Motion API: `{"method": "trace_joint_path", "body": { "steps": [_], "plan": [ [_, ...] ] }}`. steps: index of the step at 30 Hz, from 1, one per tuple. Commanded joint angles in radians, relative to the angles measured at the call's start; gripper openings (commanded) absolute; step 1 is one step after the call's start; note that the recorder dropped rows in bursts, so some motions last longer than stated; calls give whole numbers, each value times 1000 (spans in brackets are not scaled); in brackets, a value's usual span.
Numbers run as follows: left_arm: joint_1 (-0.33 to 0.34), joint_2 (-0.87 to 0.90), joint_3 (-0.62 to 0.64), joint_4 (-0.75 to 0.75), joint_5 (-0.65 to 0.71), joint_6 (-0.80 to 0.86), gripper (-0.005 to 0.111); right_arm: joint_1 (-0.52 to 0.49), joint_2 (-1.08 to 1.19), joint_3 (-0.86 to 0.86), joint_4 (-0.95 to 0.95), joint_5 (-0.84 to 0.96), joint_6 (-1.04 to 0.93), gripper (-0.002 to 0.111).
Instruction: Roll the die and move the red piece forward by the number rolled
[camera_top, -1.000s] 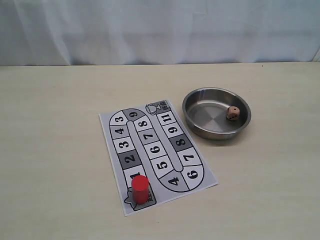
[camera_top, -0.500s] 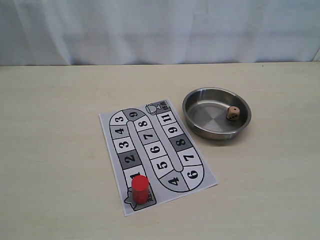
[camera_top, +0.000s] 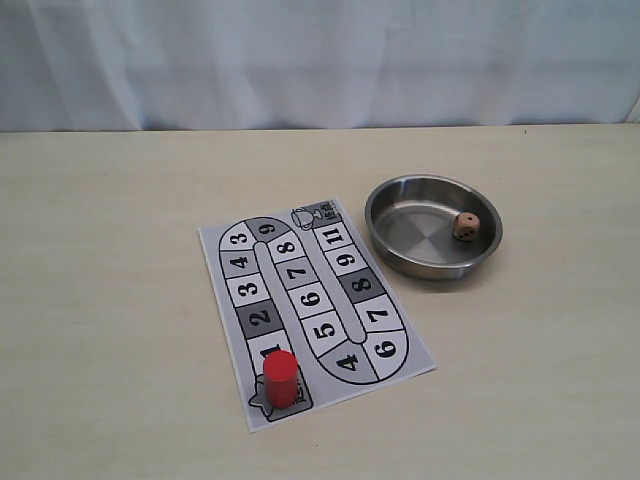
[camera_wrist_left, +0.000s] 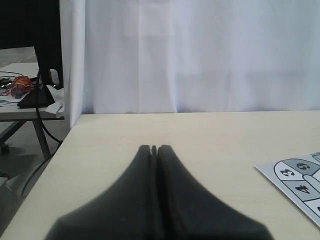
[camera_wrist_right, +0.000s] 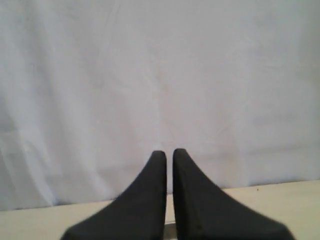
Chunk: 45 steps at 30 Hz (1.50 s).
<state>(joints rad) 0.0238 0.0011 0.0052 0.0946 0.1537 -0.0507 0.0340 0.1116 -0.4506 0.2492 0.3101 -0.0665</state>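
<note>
The die (camera_top: 465, 225), a small tan cube with dark pips, lies inside the steel bowl (camera_top: 372, 215) against its right wall. The red piece (camera_top: 281, 377), a bright red upright cylinder, stands on the start square at the near end of the paper game board (camera_top: 312, 300). No arm shows in the exterior view. My left gripper (camera_wrist_left: 154, 148) is shut with nothing in it and hangs over bare table, with a corner of the board (camera_wrist_left: 300, 175) off to one side. My right gripper (camera_wrist_right: 169, 152) is shut and empty, its fingers a sliver apart, facing the white curtain.
The light wooden table (camera_top: 120, 300) ends at a white curtain (camera_top: 320, 60) at the back. In the left wrist view the table's edge (camera_wrist_left: 55, 155) drops off beside a side table with cables (camera_wrist_left: 22, 90).
</note>
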Motion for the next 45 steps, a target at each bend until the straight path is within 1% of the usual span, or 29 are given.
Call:
{"method": "trace_joint_path", "body": {
  "steps": [1, 8, 16, 18, 21, 24, 26, 28, 32, 37, 39, 43, 45],
  "plan": [
    [0, -1, -5, -1, -9, -2, 0, -7, 162, -112, -107, 81, 0, 4],
    [0, -1, -5, -1, -9, -2, 0, -7, 444, -220, -190, 81, 0, 4],
    [0, -1, -5, -1, -9, -2, 0, -7, 747, -303, -190, 84, 0, 5],
    [0, -1, -5, -1, -9, -2, 0, -7, 823, -326, -190, 84, -40, 12],
    [0, -1, -5, -1, -12, -2, 0, -7, 923, -368, -144, 98, -144, 31],
    [0, -1, -5, -1, -12, -2, 0, -7, 1027, -436, -75, 161, -238, 47],
    [0, -1, -5, -1, -12, -2, 0, -7, 1106, -492, -41, 224, -279, 53],
    [0, -1, -5, -1, -12, -2, 0, -7, 1177, -545, -25, 281, -324, 54],
    [0, -1, -5, -1, -12, -2, 0, -7, 1325, -650, -25, 368, -355, 54],
    [0, -1, -5, -1, -12, -2, 0, 34, 1466, -756, -27, 407, -541, 54],
    [0, -1, -5, -1, -12, -2, 0, 52, 1523, -801, -29, 418, -548, 55],
    [0, -1, -5, -1, -12, -2, 0, 74, 1650, -925, -36, 500, -560, 67],
    [0, -1, -5, -1, -12, -2, 0, 74, 1702, -988, -38, 558, -569, 69]
  ]
}}
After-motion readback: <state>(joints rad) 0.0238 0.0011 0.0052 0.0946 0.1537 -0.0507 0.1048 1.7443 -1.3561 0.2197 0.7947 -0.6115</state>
